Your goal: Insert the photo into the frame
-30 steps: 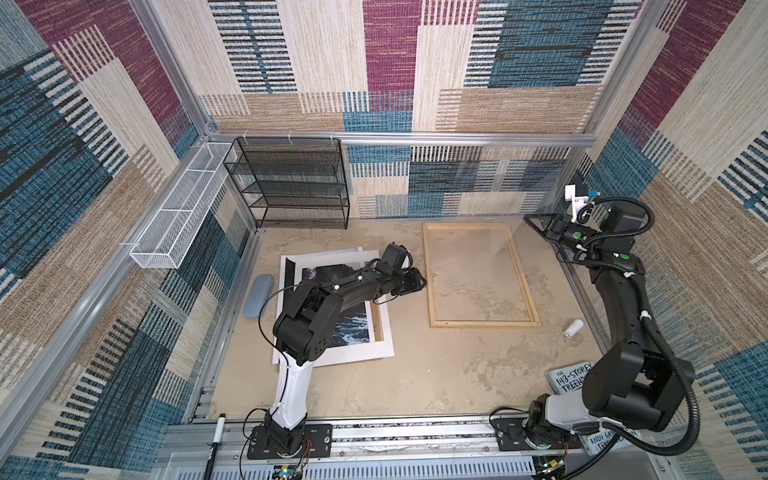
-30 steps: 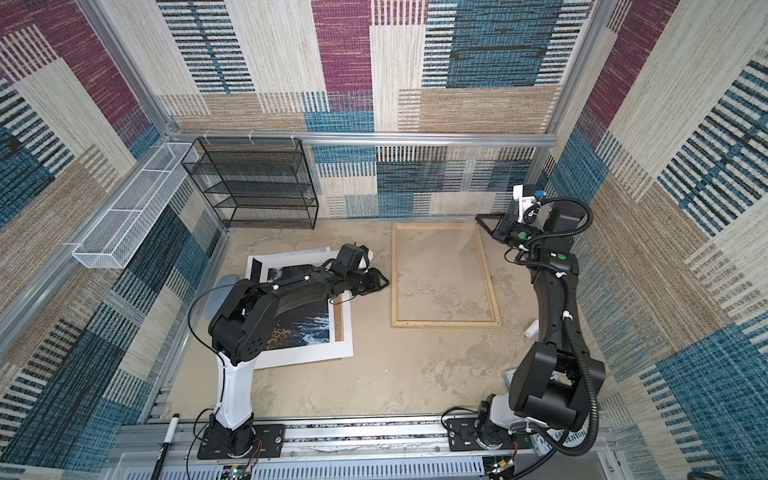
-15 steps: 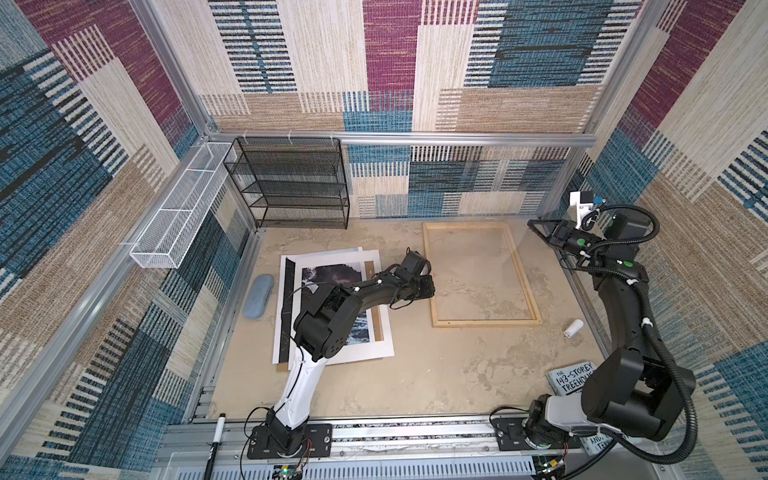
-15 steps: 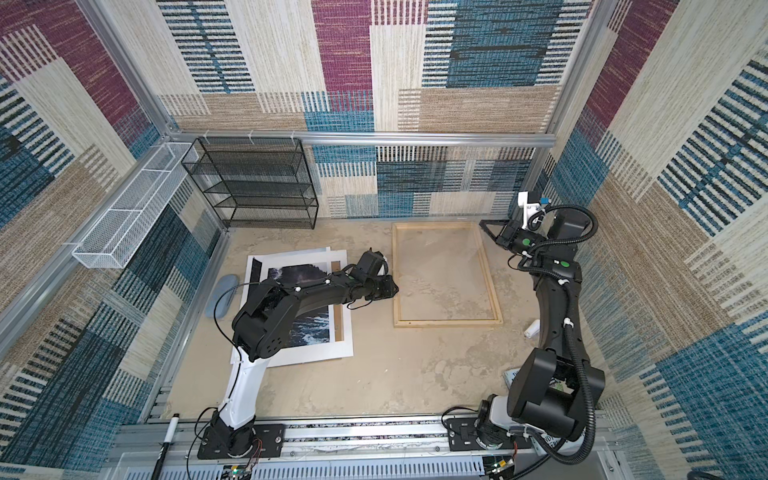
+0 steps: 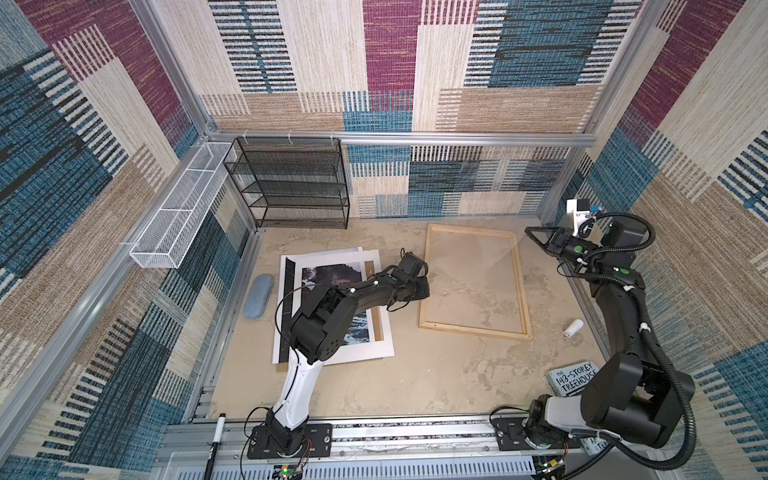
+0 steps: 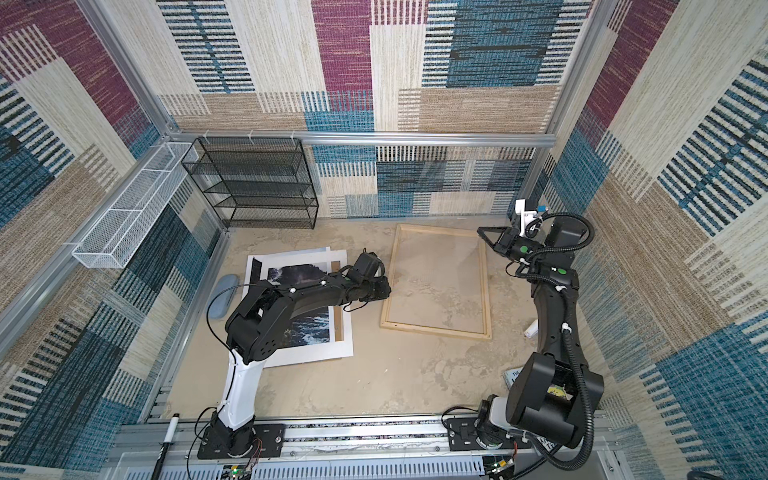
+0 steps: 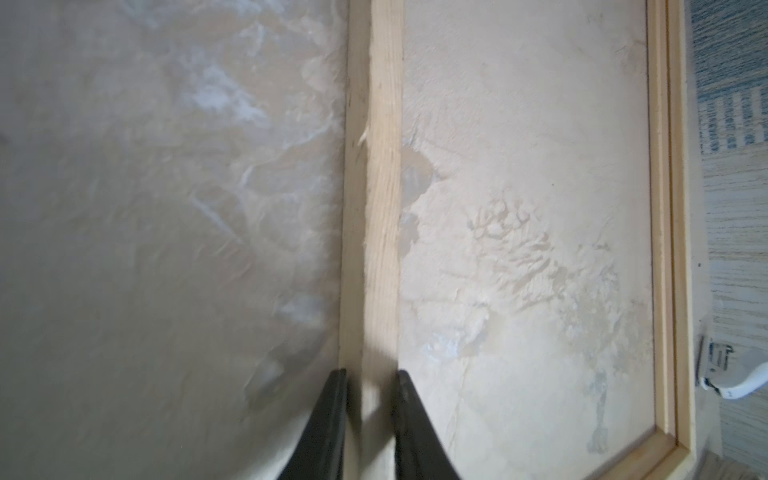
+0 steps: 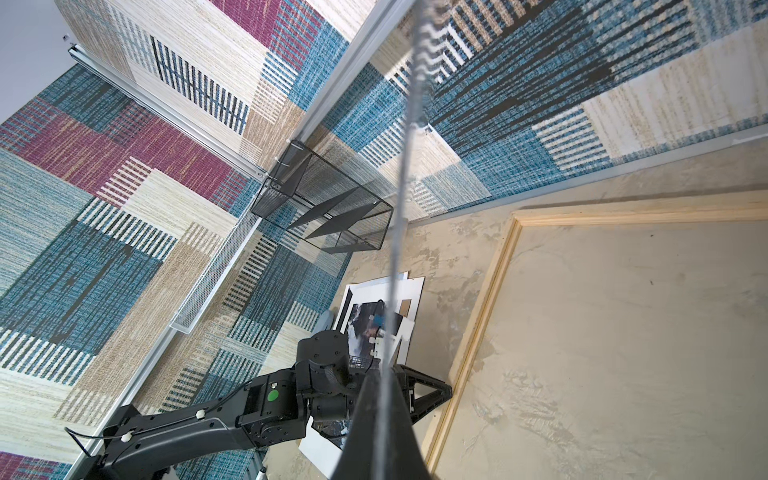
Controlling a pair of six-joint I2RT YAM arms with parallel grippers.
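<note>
The pale wood frame (image 5: 473, 330) (image 6: 436, 330) lies flat right of centre in both top views. My left gripper (image 5: 422, 291) (image 6: 384, 291) reaches across to its left rail. In the left wrist view the black fingers (image 7: 332, 399) are on both sides of that rail (image 7: 376, 166), and the left gripper (image 7: 370, 376) is closing on the frame. The photo (image 5: 328, 276) (image 6: 291, 276) lies at the left under a white mat board (image 5: 332, 353), partly hidden by my left arm. My right gripper (image 5: 528, 230) (image 8: 380, 374), at the frame's far right corner, is shut on the edge of a clear pane (image 8: 402, 199).
A black wire shelf (image 5: 291, 183) stands at the back left, with a white wire basket (image 5: 178, 224) on the left wall. A blue-grey case (image 5: 258, 296) lies left of the mat. A small white roll (image 5: 572, 328) and a book (image 5: 575, 376) lie at the right.
My left gripper has moved down a little at the frame's left rail, and its jaws have narrowed onto it. The right arm has shifted only slightly.
</note>
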